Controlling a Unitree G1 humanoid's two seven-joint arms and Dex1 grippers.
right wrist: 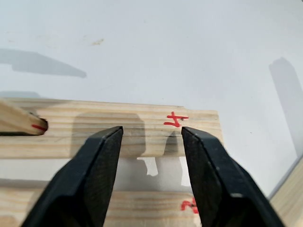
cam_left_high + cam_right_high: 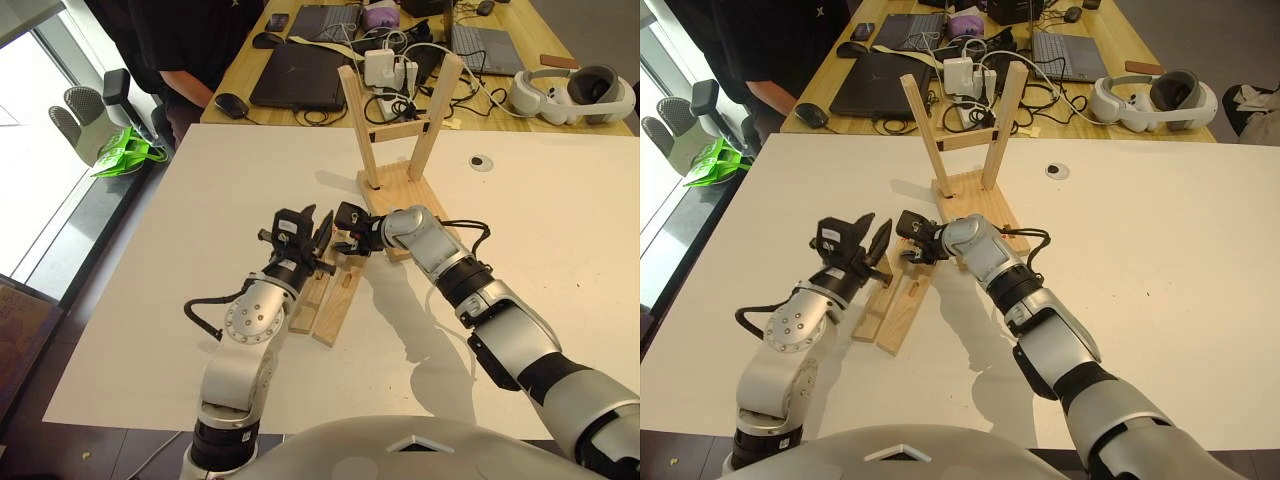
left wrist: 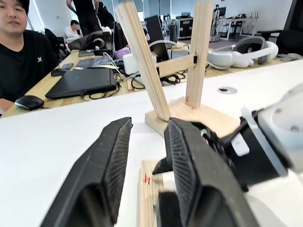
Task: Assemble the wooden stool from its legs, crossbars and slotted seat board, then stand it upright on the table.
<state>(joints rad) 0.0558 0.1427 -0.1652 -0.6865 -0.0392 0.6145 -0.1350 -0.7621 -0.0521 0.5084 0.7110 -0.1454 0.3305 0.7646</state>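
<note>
Spread claw hovers above a red-marked wooden leg.

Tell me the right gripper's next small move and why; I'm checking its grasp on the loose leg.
Probably twist the right gripper so its jaws cross the leg. They stand open over its marked end, set apart along its length, and it lies flat on the table, so closing now would likely pinch nothing.

Both head eyes overlook the table; wrist cameras sit close.
</note>
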